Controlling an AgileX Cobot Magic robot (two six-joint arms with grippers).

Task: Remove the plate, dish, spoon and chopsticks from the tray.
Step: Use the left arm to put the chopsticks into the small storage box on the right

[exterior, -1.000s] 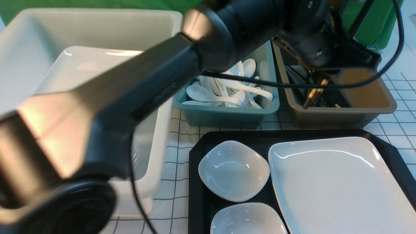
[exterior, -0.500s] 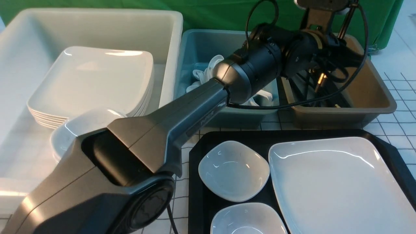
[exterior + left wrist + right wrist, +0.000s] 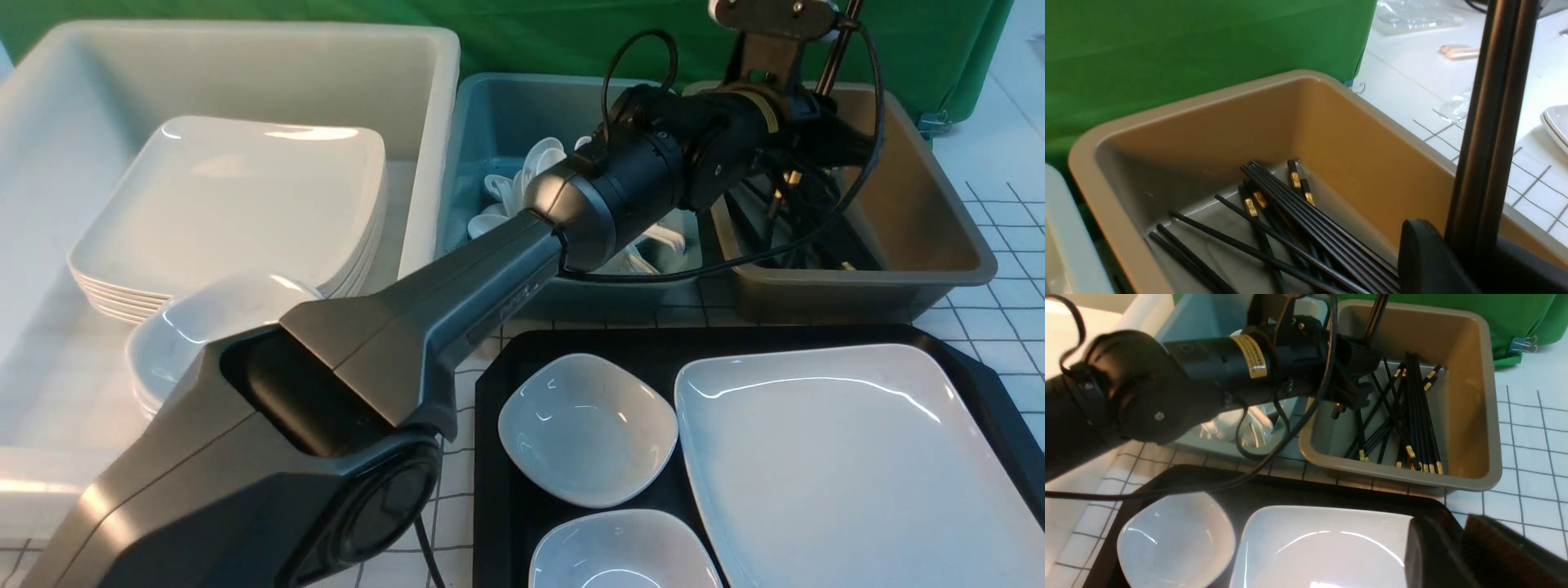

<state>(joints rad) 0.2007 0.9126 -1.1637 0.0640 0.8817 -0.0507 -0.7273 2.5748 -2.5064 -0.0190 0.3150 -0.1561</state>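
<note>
nothing clearly legible, faint pale lettering along the dark side of the left arm's long link (image 3: 498, 298), too small to read, fine print on a yellow label (image 3: 1253, 355) around the same arm near its wrist, too blurred to read, tiny dark marks on the gold bands (image 3: 1251, 207) of black chopsticks (image 3: 1265, 243) in the brown bin (image 3: 1372, 163), undecipherable

A green cloth (image 3: 539, 41) hangs behind the bins, a metal binder clip (image 3: 1519, 346) at its lower edge. The table (image 3: 1016, 220) is white, its covering printed with dark grid lines; clear plastic packaging (image 3: 1414, 16) lies beyond the cloth.
</note>
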